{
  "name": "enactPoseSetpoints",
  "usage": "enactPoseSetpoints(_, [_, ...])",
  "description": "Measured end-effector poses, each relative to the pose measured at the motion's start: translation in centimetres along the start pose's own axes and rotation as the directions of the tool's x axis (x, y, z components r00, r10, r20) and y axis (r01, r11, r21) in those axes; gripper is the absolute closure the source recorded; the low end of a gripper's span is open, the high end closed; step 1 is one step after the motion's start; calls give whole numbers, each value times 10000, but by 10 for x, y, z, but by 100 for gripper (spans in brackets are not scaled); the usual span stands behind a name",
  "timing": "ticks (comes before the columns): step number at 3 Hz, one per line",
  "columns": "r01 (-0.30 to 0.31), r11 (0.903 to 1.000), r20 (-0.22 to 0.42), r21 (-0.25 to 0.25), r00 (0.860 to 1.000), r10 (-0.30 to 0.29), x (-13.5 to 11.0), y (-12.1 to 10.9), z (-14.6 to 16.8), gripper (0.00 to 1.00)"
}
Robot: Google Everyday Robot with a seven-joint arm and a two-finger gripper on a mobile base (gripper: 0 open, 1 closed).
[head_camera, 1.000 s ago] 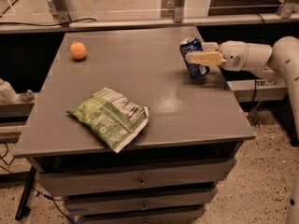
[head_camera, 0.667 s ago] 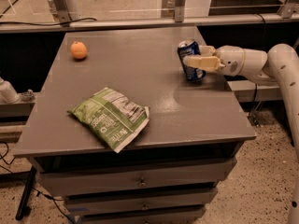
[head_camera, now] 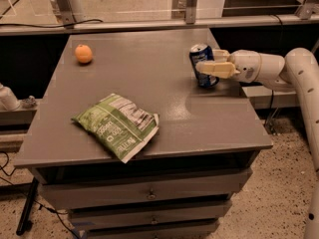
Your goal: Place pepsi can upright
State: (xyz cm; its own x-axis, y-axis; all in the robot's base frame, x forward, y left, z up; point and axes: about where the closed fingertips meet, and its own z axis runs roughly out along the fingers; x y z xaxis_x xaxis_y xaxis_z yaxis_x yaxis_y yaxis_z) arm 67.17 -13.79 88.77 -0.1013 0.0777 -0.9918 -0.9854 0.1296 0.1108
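Okay, over the last second the gripper [head_camera: 206,59] has carried the pepsi can [head_camera: 199,55] slightly left and down, and the can has straightened only a little, its top still leaning left. It now sits near the right edge of the desk [head_camera: 149,68], toward the back, silver top up, with the gripper now opening around it: one finger runs across the front of the can and the other sits behind it. The base looks to be on or just above the desk, but from this angle I can't confirm contact. I'd say the placing is nearly done, leaving touchdown, the rest of the release and backing out to the right without knocking it. The orange [head_camera: 83,54] and the green chip bag [head_camera: 117,126] haven't moved and are well apart from the can.
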Motion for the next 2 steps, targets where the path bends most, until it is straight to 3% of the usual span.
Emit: enactPoseSetpoints(2, [3,10000,-2,0,10000,-3,-1,0,0,36])
